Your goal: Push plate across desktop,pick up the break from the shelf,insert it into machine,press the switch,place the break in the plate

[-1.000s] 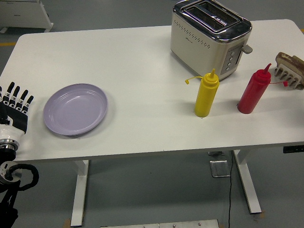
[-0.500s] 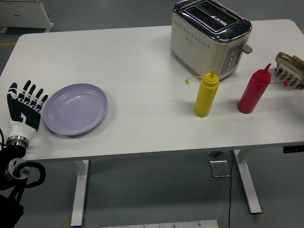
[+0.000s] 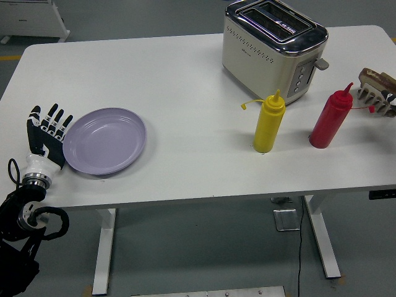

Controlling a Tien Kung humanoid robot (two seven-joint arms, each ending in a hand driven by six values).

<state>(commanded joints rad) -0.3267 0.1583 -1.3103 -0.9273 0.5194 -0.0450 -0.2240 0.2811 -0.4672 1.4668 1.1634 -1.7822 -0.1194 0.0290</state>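
Bench (image 3: pixel 185 80) white. Plate (image 3: pixel 105 141) pale lilac. Toaster (image 3: pixel 274 49) cream with chrome top. Squeeze bottles: one yellow (image 3: pixel 269 122), one red (image 3: pixel 330 120). Robot hand (image 3: pixel 46 135) black-and-white.

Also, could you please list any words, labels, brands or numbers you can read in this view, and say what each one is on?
No text can be read anywhere in this view.
Toaster: a small dark mark between the slots on top, too blurred to read; the front buttons show no legible symbols.
Yellow squeeze bottle: no label visible.
Red squeeze bottle: no label visible.
Purple plate: plain.
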